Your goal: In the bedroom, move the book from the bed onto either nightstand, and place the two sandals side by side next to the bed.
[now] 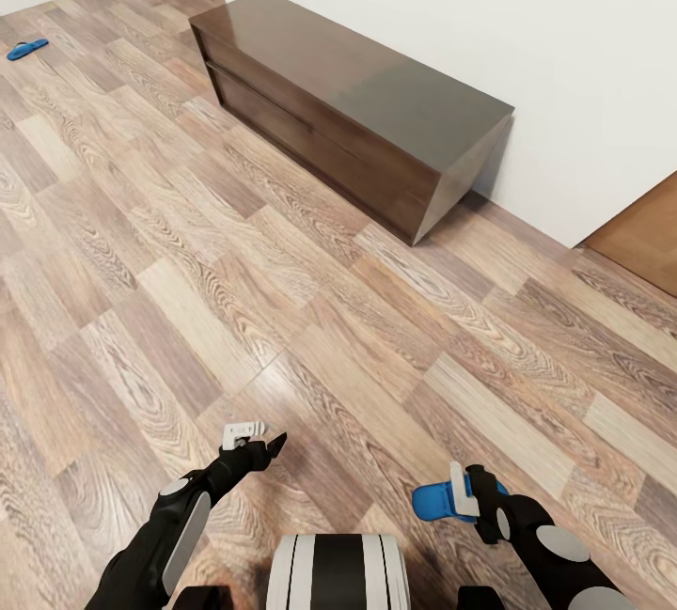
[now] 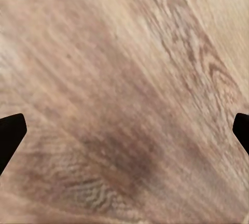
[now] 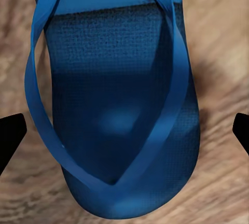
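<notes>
Open above a blue sandal point(image 1: 434, 500), the right gripper point(image 1: 467, 495) hangs low over the wood plank floor point(image 1: 282, 290) at the lower right of the head view. Its fingers are apart on either side of the sandal, which sticks out toward the robot's left side. In the right wrist view the same sandal point(image 3: 116, 120) is seen from very close, with its blue straps meeting in a point near the rounded end, and the dark fingers point(image 3: 10, 133) show at both edges of the picture.

The left gripper point(image 1: 256, 441) is at the lower left of the head view, also low above the floor. Its fingers are apart and hold nothing. In the left wrist view the dark fingers point(image 2: 10, 133) stand at the two edges, with bare floor planks point(image 2: 124, 99) between them.

A second blue sandal point(image 1: 26, 49) lies flat on the floor far away, at the upper left of the head view, well apart from the robot. A low dark brown cabinet point(image 1: 348, 107) with drawer fronts and a glossy top stands against the white wall point(image 1: 489, 18). A brown door point(image 1: 644, 239) shows at the right edge, beside the wall.
</notes>
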Motion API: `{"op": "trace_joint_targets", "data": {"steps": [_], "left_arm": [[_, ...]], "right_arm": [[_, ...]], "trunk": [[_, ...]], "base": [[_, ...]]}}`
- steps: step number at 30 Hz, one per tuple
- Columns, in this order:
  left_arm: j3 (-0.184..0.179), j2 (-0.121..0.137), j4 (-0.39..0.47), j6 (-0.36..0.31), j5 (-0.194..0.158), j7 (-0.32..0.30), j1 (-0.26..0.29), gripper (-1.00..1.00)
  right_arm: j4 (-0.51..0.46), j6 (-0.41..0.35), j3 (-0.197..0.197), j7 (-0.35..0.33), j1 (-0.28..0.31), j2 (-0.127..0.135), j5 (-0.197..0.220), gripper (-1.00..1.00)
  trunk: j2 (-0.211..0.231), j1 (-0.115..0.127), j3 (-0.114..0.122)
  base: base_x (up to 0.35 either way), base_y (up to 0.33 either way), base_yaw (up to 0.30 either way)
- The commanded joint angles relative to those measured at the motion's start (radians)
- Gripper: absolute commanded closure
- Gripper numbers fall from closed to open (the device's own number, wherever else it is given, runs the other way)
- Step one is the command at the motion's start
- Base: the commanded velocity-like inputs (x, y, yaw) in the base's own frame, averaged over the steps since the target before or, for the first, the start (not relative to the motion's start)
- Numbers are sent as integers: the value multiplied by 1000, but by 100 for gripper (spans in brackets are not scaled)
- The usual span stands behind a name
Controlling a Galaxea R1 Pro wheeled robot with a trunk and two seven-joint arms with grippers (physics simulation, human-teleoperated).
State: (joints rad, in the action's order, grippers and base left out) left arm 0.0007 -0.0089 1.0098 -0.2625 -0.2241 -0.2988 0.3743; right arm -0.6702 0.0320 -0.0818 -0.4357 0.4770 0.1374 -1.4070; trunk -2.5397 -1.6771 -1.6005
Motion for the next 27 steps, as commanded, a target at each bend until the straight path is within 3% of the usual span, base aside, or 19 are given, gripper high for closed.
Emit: {"op": "trace_joint_targets", "data": {"steps": [1, 19, 20, 27], "left_arm": [[1, 0, 1, -9, -11, -1, 0, -100], [1, 0, 1, -9, -11, -1, 0, -100], [1, 0, 1, -9, -11, -1, 0, -100], [1, 0, 1, -9, -11, -2, 0, -100]], "right_arm": [[-2, 3, -3, -3, 0, 1, -10, -100], [-2, 3, -3, -1, 0, 2, -9, -100], [-2, 3, -3, -1, 0, 2, -9, 100], [-2, 4, -2, -1, 0, 1, -9, 100]], "trunk": [[0, 0, -4], [-1, -1, -12], [-1, -1, -12], [-1, -1, -12]], "base": [[0, 0, 0], [0, 0, 0], [0, 0, 0], [0, 0, 0]]}}
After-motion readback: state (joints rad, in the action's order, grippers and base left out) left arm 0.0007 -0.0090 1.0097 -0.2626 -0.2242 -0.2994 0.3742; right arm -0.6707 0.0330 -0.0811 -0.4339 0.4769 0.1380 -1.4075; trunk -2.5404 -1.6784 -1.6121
